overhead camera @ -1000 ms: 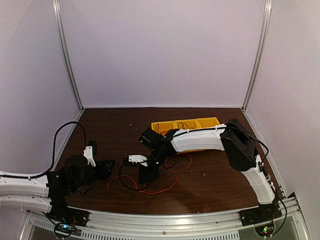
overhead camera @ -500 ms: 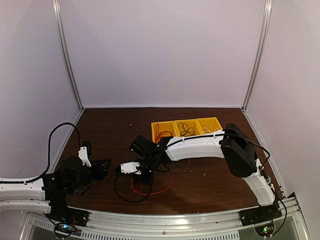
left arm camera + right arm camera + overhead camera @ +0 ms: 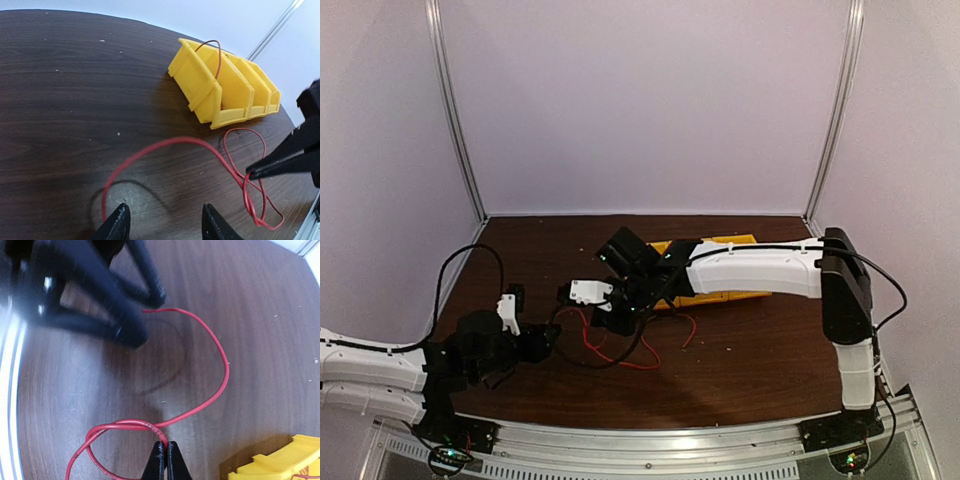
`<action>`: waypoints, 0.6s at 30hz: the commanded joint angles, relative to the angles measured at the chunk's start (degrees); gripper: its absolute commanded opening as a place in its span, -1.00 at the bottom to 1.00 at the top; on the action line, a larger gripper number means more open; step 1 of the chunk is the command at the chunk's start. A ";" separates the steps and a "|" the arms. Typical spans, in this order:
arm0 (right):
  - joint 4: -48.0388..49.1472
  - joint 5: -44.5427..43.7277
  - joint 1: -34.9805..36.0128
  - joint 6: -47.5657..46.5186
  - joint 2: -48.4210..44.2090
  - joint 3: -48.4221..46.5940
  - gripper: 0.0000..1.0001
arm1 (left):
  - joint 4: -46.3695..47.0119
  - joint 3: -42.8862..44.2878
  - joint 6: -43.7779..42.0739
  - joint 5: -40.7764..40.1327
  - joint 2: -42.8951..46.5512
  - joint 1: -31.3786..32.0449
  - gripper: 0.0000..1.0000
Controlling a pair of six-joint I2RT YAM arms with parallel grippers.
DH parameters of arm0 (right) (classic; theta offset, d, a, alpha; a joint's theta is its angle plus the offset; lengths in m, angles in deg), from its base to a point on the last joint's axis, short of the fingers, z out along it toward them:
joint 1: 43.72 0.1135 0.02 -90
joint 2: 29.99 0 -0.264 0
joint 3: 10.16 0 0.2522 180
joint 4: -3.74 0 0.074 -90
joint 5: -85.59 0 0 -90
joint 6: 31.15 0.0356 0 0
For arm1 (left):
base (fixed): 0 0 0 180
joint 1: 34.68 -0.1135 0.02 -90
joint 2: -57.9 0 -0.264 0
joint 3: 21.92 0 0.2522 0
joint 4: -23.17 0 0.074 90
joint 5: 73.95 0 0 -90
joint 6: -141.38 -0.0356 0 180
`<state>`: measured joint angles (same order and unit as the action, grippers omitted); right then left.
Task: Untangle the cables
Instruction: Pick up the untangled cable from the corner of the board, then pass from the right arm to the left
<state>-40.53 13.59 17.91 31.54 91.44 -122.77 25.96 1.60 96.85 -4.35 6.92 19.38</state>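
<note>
right gripper (image 3: 163,460) was clamped shut on the red cable (image 3: 221,360), right at its fingertips, where 2 strands crossed. that spot was low over the table (image 3: 60,100), in front of the yellow bins (image 3: 235,95). left gripper (image 3: 162,226) was open, with the cable's free end just beside 1 finger, not held.

risks:
- tip-only pinch, so a pull could have let the wire slip out.
- pulling from the crossing could have cinched the loops into a knot instead of opening them.
- nothing anchored the free end, so a pull would likely have dragged the whole cable.
- a red strand sat in the end bin. if it was the same wire, tension could have shifted or tipped the bins.

unclear:
- white cable wasn't visible in any view.
- a dark loop in the top view may have been the black cable (image 3: 592,361); couldn't separate it from arm wiring or shadow.
- bins were mostly hidden under the right arm (image 3: 750,270) there.
- left wrist view lost the wire behind its own finger.
</note>
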 commanded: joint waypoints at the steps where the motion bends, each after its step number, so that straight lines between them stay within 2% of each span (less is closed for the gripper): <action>1: 3.90 -1.26 -1.71 4.95 -3.13 -1.12 -1.00 | 14.17 2.67 -2.98 5.89 -5.49 -0.11 0.01; 8: 7.62 -3.54 -1.95 6.10 -3.46 -0.11 -1.00 | 28.48 5.43 -8.35 16.14 -13.49 -0.01 0.10; 12: 8.89 -4.17 -1.95 7.00 -3.35 -0.18 -1.00 | 33.01 4.25 -9.81 16.16 -13.77 -0.05 0.15; 14: 9.14 -4.18 -1.95 7.25 -3.54 -0.03 -1.00 | 32.37 4.72 -9.50 14.89 -14.06 -0.03 0.17; 18: 9.06 -2.97 -2.01 7.78 -4.38 -0.03 -1.00 | 23.87 8.75 -6.21 8.26 -16.99 -0.12 0.14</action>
<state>-33.12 10.90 15.81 37.86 88.21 -123.16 51.95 6.39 89.49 8.54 -7.39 19.38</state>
